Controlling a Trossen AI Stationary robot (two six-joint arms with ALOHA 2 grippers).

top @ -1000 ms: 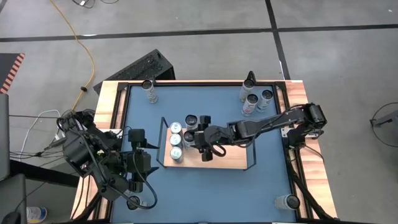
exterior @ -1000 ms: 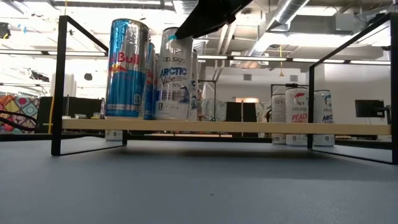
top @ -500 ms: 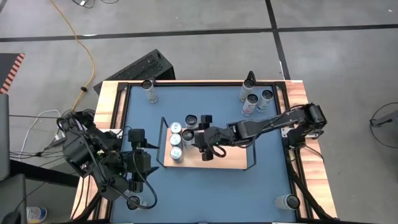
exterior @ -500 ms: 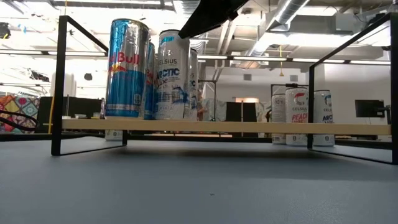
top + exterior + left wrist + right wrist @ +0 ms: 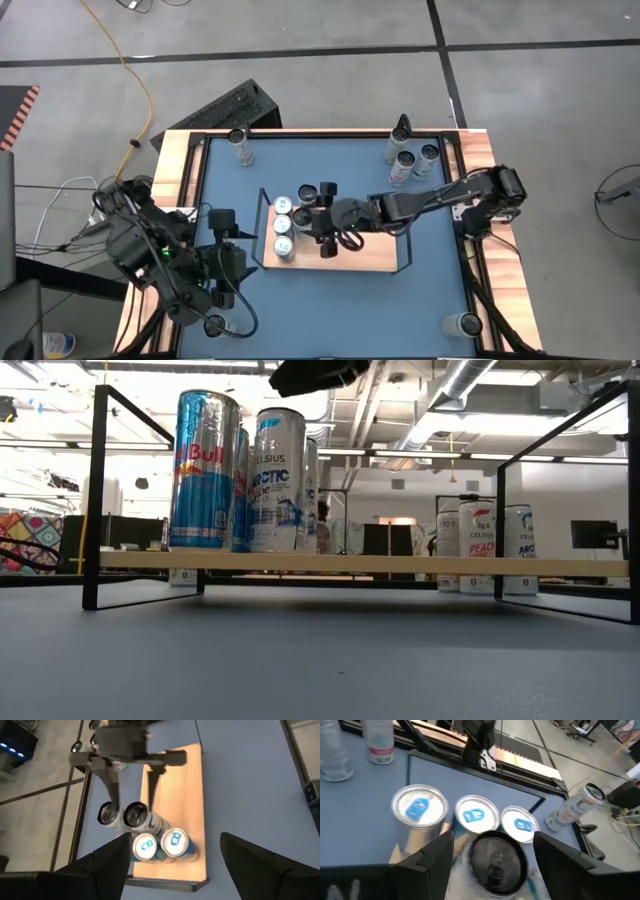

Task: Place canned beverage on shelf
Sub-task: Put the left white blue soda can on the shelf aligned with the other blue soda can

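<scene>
The light-wood shelf point(image 5: 370, 258) in its black wire frame stands mid-table. Several cans stand at its left end: three with blue tabs point(image 5: 472, 815), among them a Red Bull can point(image 5: 205, 470), and a white Celsius can point(image 5: 278, 480) with a dark top point(image 5: 495, 855). My right gripper point(image 5: 310, 374) is open just above the Celsius can; its fingers stand on either side of the can's top without touching it, as the left wrist view point(image 5: 132, 790) shows. My left gripper point(image 5: 175, 865) is open and empty near the table's left edge point(image 5: 218, 268).
Several loose cans point(image 5: 410, 160) stand at the table's far right corner, and one more point(image 5: 240, 145) at the far left. Another can point(image 5: 465, 323) stands at the near right corner. A second dark-topped can point(image 5: 307, 192) stands on the shelf, at its far edge. The shelf's right half is bare.
My right gripper has risen off the Celsius can's top and now hangs clear above it. The can, a little tilted a second ago, has settled upright on the shelf next to the Red Bull can.
</scene>
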